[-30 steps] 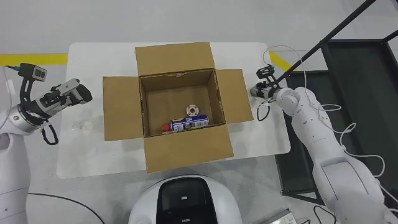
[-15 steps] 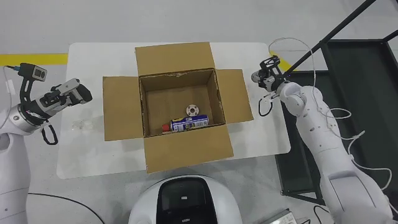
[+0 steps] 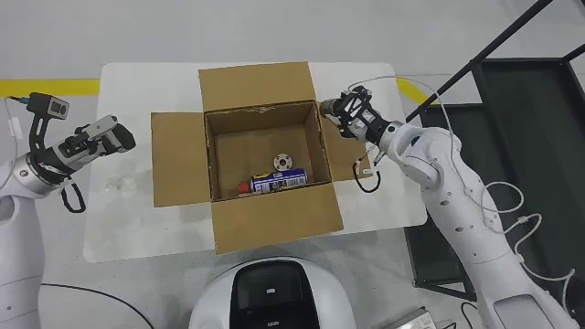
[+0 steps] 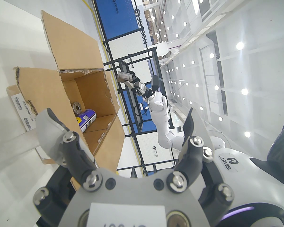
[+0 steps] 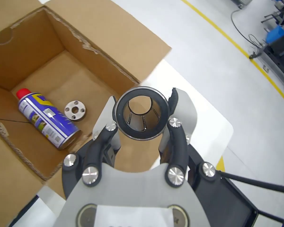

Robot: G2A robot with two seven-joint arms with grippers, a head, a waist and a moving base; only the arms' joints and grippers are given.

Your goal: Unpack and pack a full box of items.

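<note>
The right arm has swung inward from the table's right edge, and the right gripper (image 3: 340, 111) now hangs above the right flap of the open brown cardboard box (image 3: 274, 216), close to the right wall's top edge and toward the far corner. The left arm has not moved, and the things inside the box lie where they lay before.

The right claw is clenched on a short hollow metal cylinder with a black rim (image 5: 142, 135). Its two fingers press the cylinder's sides, and the open end faces the wrist camera, so the thin rows of small balls along the inner wall can be seen. The cylinder is held in the air, clear of the cardboard.

On the box floor, toward the near wall, a blue and yellow spray can with a red cap (image 3: 279, 181) lies on its side. Just beside it, toward the middle, a small round metal flange with holes (image 3: 283, 160) lies flat.

The box stands in the middle of the white table (image 3: 128, 224) with all four flaps folded outward.

The left gripper (image 4: 117, 113) is released, fingers spread wide with nothing between them, and it hovers above the table's left end, well apart from the box
</note>
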